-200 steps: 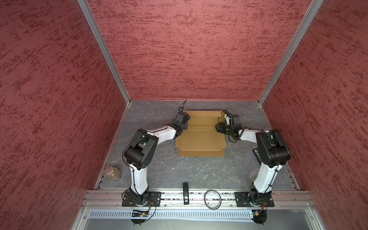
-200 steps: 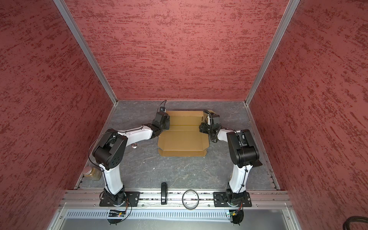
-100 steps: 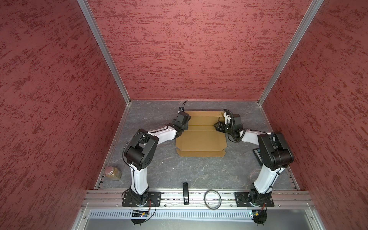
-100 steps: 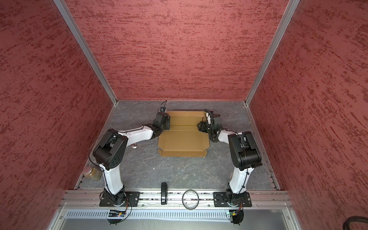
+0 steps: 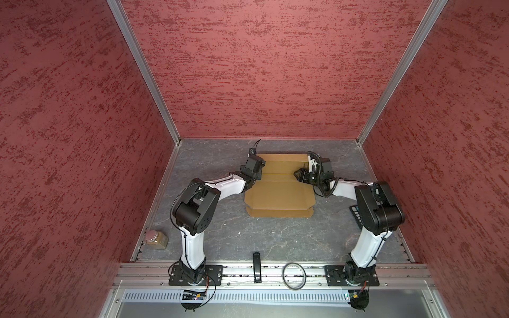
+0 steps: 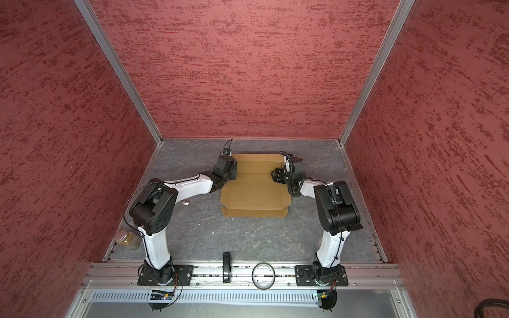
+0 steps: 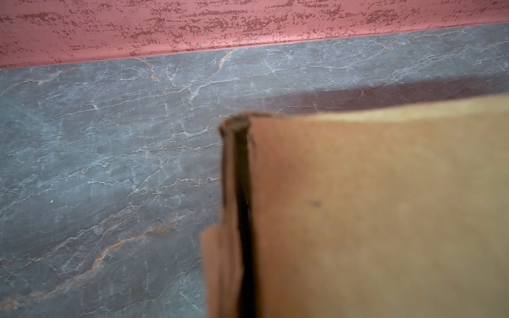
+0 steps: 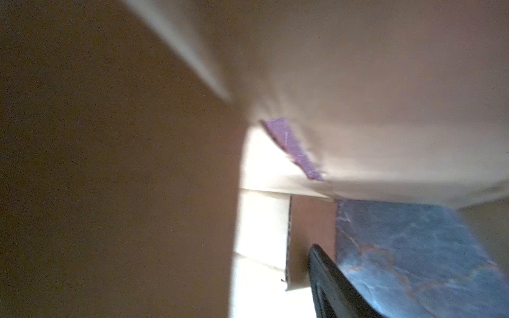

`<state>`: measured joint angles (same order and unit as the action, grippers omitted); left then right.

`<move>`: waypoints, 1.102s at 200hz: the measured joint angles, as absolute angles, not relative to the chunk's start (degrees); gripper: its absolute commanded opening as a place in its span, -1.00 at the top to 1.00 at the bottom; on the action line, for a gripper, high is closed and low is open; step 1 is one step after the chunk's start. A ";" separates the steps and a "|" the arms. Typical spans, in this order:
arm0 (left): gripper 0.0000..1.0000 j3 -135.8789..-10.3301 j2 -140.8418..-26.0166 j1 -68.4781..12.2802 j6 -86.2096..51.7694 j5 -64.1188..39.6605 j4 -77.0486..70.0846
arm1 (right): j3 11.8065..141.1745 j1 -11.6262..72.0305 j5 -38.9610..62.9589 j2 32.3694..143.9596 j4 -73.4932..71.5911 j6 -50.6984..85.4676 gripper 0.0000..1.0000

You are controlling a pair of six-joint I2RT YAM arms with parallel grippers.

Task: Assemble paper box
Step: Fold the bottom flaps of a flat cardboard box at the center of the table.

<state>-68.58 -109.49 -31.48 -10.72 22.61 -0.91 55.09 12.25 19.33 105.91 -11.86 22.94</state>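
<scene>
The grey worktop (image 5: 275, 242) carries the paper box (image 5: 278, 192) at its far middle, between the two arms: a broad tan sheet lying mostly flat, its near flap (image 5: 279, 212) unfolded towards the robot, its far end partly folded up. The left arm (image 5: 228, 185) reaches to the box's far left corner, the right arm (image 5: 347, 190) to its far right side. The left jaws are closed tight, and the left wrist view shows a doubled side wall (image 7: 239, 206) running straight in towards them, so they seem to pinch it. Whether the right jaws stand wide or grip cannot be told; only one dark finger (image 8: 330, 283) shows beside blurred cardboard. The step in hand appears to be raising the side walls at the far end. The next move likely calls for the right wall to be folded in while the left corner is held steady
</scene>
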 measured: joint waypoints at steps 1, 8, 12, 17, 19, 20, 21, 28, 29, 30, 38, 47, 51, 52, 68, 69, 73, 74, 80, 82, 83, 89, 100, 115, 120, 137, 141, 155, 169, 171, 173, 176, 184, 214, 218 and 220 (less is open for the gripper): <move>1.00 -68.58 -109.49 -31.51 -10.72 22.61 -0.91 | 55.11 12.27 19.33 105.95 -11.88 22.96 -0.26; 1.00 -68.58 -109.49 -31.53 -10.74 22.61 -0.91 | 55.11 12.43 19.33 106.28 -12.12 23.14 -0.26; 1.00 -68.58 -109.49 -31.55 -10.74 22.63 -0.91 | 55.11 12.49 19.29 106.39 -12.19 23.16 -0.26; 1.00 -68.58 -109.49 -31.55 -10.76 22.61 -0.91 | 55.11 12.56 19.29 106.59 -12.29 23.38 -0.26; 1.00 -68.58 -109.49 -31.55 -10.79 22.61 -0.91 | 55.11 12.58 19.29 106.65 -12.32 23.40 -0.26; 1.00 -68.58 -109.49 -31.55 -10.81 22.61 -0.91 | 55.11 12.58 19.27 106.69 -12.36 23.42 -0.26; 1.00 -68.58 -109.49 -31.55 -10.81 22.61 -0.91 | 55.11 12.58 19.27 106.74 -12.38 23.44 -0.26; 1.00 -68.58 -109.49 -31.55 -10.90 22.61 -0.91 | 55.11 12.62 19.25 106.96 -12.56 23.62 -0.26; 1.00 -68.58 -109.49 -31.55 -10.92 22.63 -0.91 | 55.11 12.64 19.25 107.02 -12.60 23.64 -0.26; 1.00 -68.58 -109.49 -31.55 -10.92 22.63 -0.89 | 55.11 12.64 19.25 107.02 -12.62 23.66 -0.26; 1.00 -68.58 -109.49 -31.55 -10.96 22.63 -0.91 | 55.11 12.64 19.20 107.26 -12.84 23.81 -0.26; 1.00 -68.58 -109.49 -31.55 -11.07 22.63 -0.91 | 55.11 12.64 19.09 107.53 -13.10 23.99 -0.26; 1.00 -68.58 -109.49 -31.55 -11.07 22.63 -0.89 | 55.11 12.64 19.07 107.63 -13.26 24.01 -0.26; 1.00 -68.58 -109.49 -31.55 -11.09 22.63 -0.89 | 55.11 12.64 19.05 107.63 -13.28 24.03 -0.26; 1.00 -68.58 -109.49 -31.55 -11.11 22.65 -0.89 | 55.11 12.64 18.83 107.94 -13.54 24.18 -0.26; 1.00 -68.58 -109.49 -31.55 -11.11 22.65 -0.89 | 55.11 12.64 18.83 107.96 -13.54 24.18 -0.26; 1.00 -68.58 -109.49 -31.55 -11.11 22.70 -0.89 | 55.11 12.64 18.79 107.96 -13.54 24.21 -0.26; 1.00 -68.58 -109.49 -31.55 -11.09 22.70 -0.89 | 55.11 12.64 18.79 107.96 -13.54 24.21 -0.26; 1.00 -68.58 -109.49 -31.55 -11.11 22.74 -0.89 | 55.13 12.64 18.68 107.96 -13.54 24.21 -0.27; 1.00 -68.58 -109.49 -31.55 -11.11 22.76 -0.89 | 55.13 12.64 18.65 107.96 -13.54 24.21 -0.27; 1.00 -68.58 -109.49 -31.55 -11.11 22.76 -0.89 | 55.13 12.64 18.65 107.96 -13.54 24.21 -0.27; 1.00 -68.58 -109.49 -31.55 -11.11 22.79 -0.89 | 55.24 12.64 18.59 107.96 -13.43 24.18 -0.27; 1.00 -68.58 -109.49 -31.55 -11.16 22.79 -0.86 | 55.55 12.67 18.28 107.94 -13.10 24.16 -0.29; 1.00 -68.58 -109.49 -31.48 -11.38 22.79 -0.86 | 56.12 12.67 17.87 107.79 -12.21 24.03 -0.30; 1.00 -68.58 -109.49 -31.44 -11.60 22.76 -0.86 | 56.34 12.67 17.76 107.68 -11.70 23.94 -0.31; 1.00 -68.58 -109.49 -31.09 -11.90 22.55 -0.86 | 56.75 12.67 17.15 106.72 -9.74 23.57 -0.32; 1.00 -68.58 -109.49 -31.00 -11.99 22.52 -0.89 | 56.75 12.67 17.04 106.28 -9.23 23.51 -0.33; 1.00 -68.58 -109.49 -30.61 -12.14 22.35 -0.91 | 56.75 12.67 16.27 104.68 -7.18 23.11 -0.34; 1.00 -68.55 -109.49 -30.17 -12.16 22.31 -0.91 | 56.75 12.67 15.51 102.56 -5.04 22.55 -0.36; 1.00 -68.55 -109.49 -30.13 -12.16 22.31 -0.91 | 56.75 12.67 15.35 102.19 -4.73 22.48 -0.36; 1.00 -68.55 -109.49 -30.06 -12.16 22.31 -0.91 | 56.75 12.67 15.27 101.89 -4.43 22.37 -0.36; 1.00 -68.55 -109.49 -29.98 -12.16 22.31 -0.91 | 56.75 12.67 15.05 101.36 -4.01 22.22 -0.36; 1.00 -68.51 -109.47 -29.80 -12.16 22.31 -0.91 | 56.75 12.67 14.52 99.94 -2.87 21.87 -0.37; 1.00 -68.42 -109.38 -29.56 -12.19 22.33 -0.91 | 56.75 12.67 12.36 94.37 1.13 20.95 -0.30; 1.00 -68.42 -109.38 -29.56 -12.19 22.33 -0.91 | 56.75 12.67 12.10 93.78 1.54 20.95 -0.25; 1.00 -68.42 -109.38 -29.56 -12.19 22.35 -0.91 | 56.75 12.67 11.97 93.41 1.83 20.95 -0.20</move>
<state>-68.42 -109.38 -29.56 -12.19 22.35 -0.91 56.75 12.67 11.97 93.41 1.83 20.95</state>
